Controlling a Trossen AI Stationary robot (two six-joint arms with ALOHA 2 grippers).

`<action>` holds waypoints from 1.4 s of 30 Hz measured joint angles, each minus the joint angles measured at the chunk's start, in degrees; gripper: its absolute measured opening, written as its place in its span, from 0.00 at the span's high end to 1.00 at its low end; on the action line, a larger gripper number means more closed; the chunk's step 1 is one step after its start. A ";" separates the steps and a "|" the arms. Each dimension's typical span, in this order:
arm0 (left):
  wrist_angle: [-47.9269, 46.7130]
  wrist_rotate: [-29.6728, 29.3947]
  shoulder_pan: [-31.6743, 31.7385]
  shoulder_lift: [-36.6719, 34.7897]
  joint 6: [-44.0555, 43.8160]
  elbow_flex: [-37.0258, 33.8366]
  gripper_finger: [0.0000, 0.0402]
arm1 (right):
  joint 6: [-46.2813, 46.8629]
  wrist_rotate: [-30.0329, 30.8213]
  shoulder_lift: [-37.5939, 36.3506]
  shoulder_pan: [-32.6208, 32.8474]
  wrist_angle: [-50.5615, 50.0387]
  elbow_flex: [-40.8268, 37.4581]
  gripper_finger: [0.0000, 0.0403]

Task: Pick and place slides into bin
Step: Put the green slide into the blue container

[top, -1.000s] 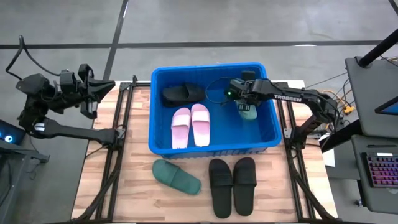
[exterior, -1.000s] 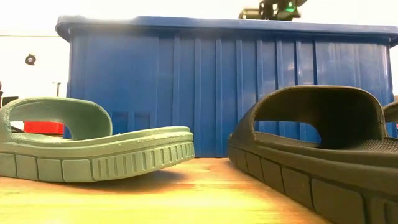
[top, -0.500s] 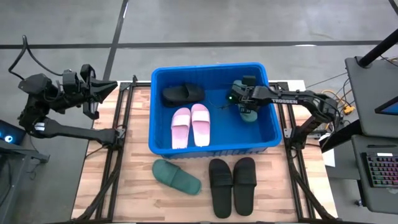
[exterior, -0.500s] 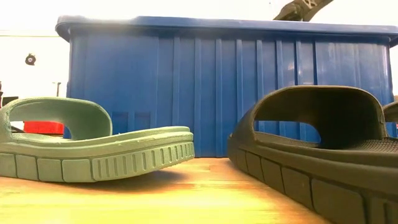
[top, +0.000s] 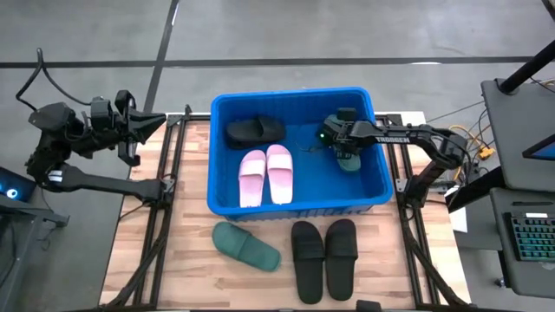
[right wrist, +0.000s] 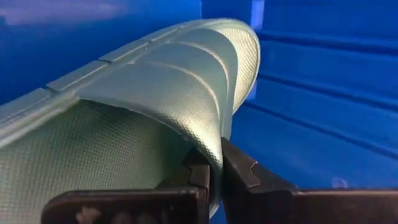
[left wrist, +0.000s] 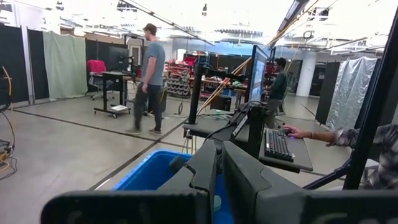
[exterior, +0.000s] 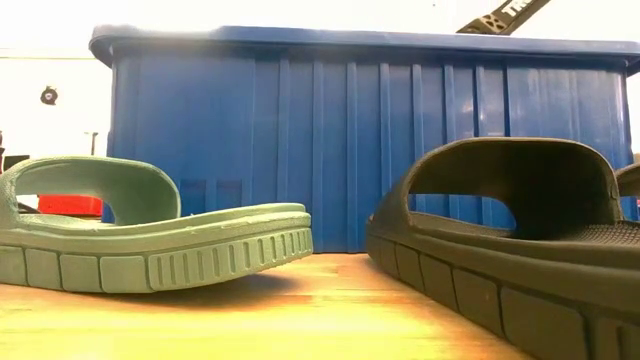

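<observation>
Since a second ago the right gripper (top: 344,154) has sunk lower into the bin (top: 295,97), carrying the green slide (top: 347,161) down toward the floor on the bin's right side; nothing else has shifted.

From above, the bin also holds a black slide (top: 254,130) at its far left and the pink pair (top: 267,174) in the middle. On the table in front of it lie the second green slide (top: 246,245) and a black pair (top: 324,255). The left gripper (top: 141,124) waits off the table's left far corner.

At table level, the green slide (exterior: 150,236) and a black slide (exterior: 510,240) lie before the bin wall (exterior: 330,140).

The left wrist camera shows its fingers (left wrist: 205,171) closed on nothing, the bin rim (left wrist: 146,174) beyond, and people in the room.

The right wrist camera shows the fingers (right wrist: 200,174) pinched on the green slide's strap (right wrist: 180,99), blue wall behind.
</observation>
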 joint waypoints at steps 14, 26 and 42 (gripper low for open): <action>0.00 0.00 -0.01 0.98 -0.03 0.00 0.97 | 6.82 2.35 10.61 -0.14 -7.17 8.87 0.98; 0.05 0.00 0.00 0.68 -0.03 0.02 0.97 | 12.68 2.72 11.47 -0.20 -9.49 7.79 0.98; 0.04 0.00 -0.01 0.67 -0.12 0.04 0.97 | 15.62 2.68 11.47 -0.06 -11.23 7.89 0.89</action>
